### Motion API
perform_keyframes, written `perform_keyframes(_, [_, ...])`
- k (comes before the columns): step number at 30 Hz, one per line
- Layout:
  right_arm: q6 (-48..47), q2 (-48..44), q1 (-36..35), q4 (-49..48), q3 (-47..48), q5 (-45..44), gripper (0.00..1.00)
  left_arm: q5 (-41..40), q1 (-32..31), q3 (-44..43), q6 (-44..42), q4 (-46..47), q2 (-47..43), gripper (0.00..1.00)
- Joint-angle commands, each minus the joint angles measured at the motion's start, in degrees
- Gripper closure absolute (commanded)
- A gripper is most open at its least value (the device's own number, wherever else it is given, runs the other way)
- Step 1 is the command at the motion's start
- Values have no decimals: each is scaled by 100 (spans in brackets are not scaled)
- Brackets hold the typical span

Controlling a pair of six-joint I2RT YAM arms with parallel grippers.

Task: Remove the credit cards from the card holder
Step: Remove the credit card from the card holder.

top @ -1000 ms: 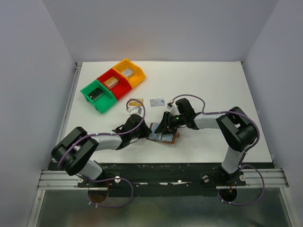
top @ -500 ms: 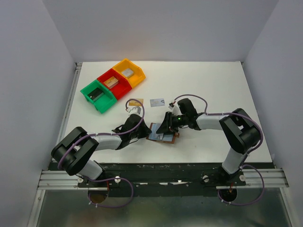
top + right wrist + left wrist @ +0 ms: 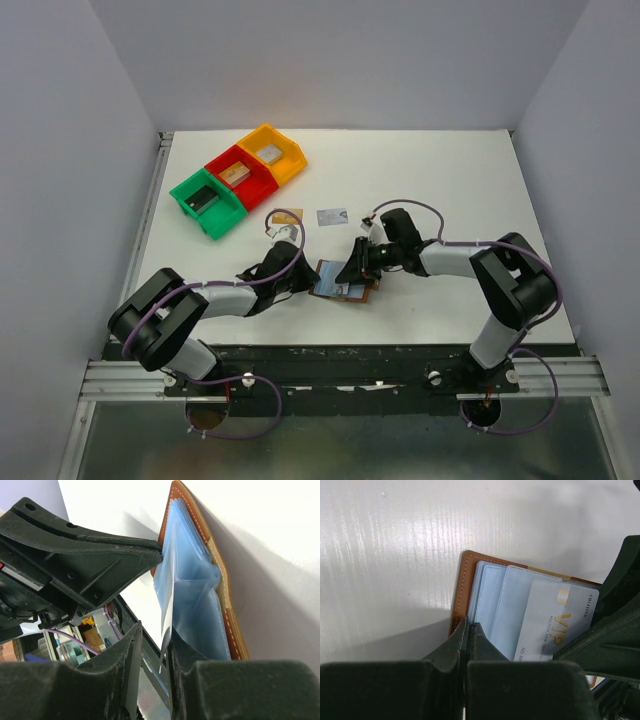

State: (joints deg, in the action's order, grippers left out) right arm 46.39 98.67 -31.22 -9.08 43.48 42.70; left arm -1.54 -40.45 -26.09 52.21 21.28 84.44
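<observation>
Card holder (image 3: 461, 585): soft leather bifold, spread open on counter (image 3: 450, 180) between both arms, pinned at one edge by clenched left gripper (image 3: 469, 630). Silvery credit card (image 3: 555, 622): light, stiff, slick; best taken by protruding edge. Right gripper (image 3: 155, 645) jaws astride that edge, gap showing, not yet pinching. Versus a second earlier: right wrist drawn slightly rightward.

This looks like a robotics lab test cell: plain grey walls (image 3: 340, 60) box in a white table (image 3: 470, 180), a left arm (image 3: 215, 298) and right arm (image 3: 470, 258) are bolted to an aluminium rail (image 3: 340, 375), and there are plastic bins (image 3: 238, 178).
</observation>
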Motion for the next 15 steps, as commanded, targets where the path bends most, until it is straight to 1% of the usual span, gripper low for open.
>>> perform_keyframes(1, [-157,-173,72,108,-94,11,69,-48,37,200,-88,-809,169,100])
perform_keyframes(5, [-201,-217,99,117,-138,-25,76,-74,37,227,-62,-827,151,100])
perform_keyframes(11, [-227,-226,125,161,-156,-77,83,-136,37,244,-70,-862,37,100])
perform_keyframes(15, [-297,-261,151,257,-174,-130,89,-206,37,306,-61,-897,-68,100])
